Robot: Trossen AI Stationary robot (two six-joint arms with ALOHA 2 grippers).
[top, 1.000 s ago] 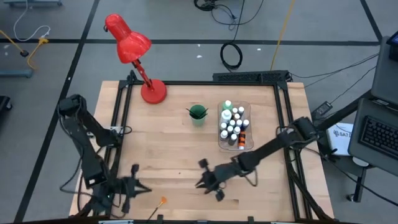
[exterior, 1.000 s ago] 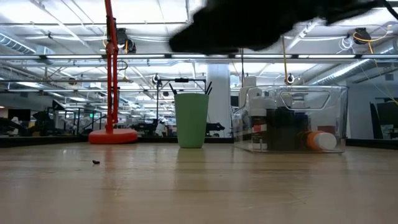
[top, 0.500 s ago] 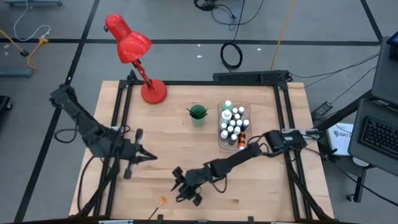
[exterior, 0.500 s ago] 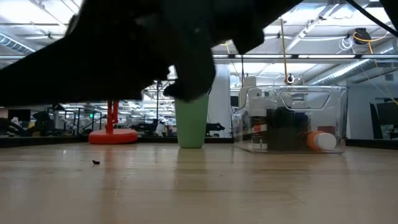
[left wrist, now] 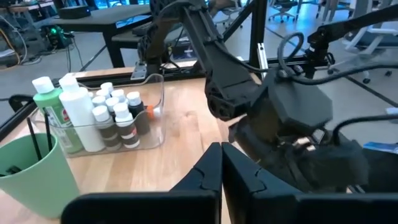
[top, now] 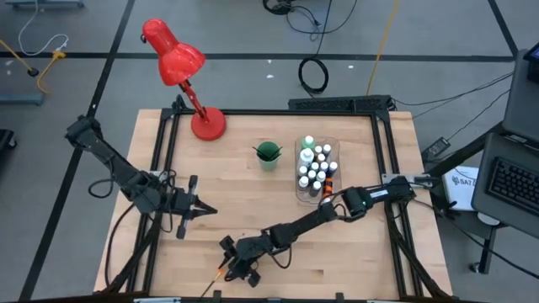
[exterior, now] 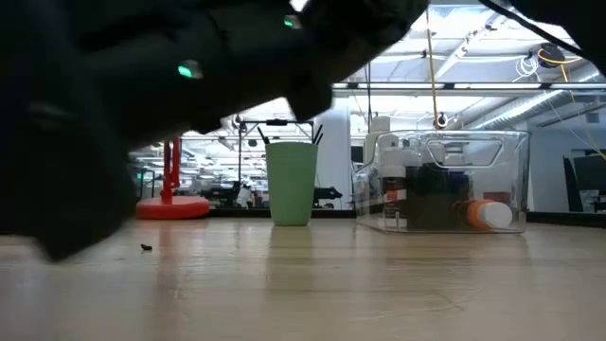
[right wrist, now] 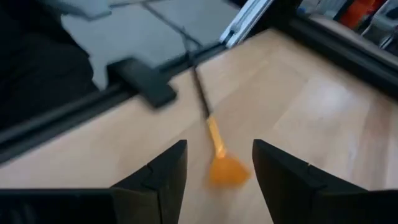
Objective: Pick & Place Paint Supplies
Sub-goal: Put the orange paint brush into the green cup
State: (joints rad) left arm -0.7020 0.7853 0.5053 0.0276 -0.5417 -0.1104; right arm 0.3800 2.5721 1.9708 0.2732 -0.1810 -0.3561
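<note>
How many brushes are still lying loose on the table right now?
1. An orange-tipped brush lies at the table's near edge, straight ahead of the open right claw. Dark handles stand in the green cup; more may be hidden in the clear bin.

A large dark blurred arm (exterior: 161, 85) fills the area from nine to twelve o'clock, close to the camera, with small green lights on it; its end effector cannot be made out. The wooden bench (exterior: 312, 284) spans the lower half. At the centre stands a green cup (exterior: 291, 183) with thin dark brush handles (exterior: 316, 134) rising from its rim. Toward three o'clock sits a clear plastic bin (exterior: 445, 180) holding dark-bodied paint bottles (exterior: 431, 204) and an orange-and-white item. At nine o'clock, the red lamp base (exterior: 172, 206) rests on the bench.
</note>
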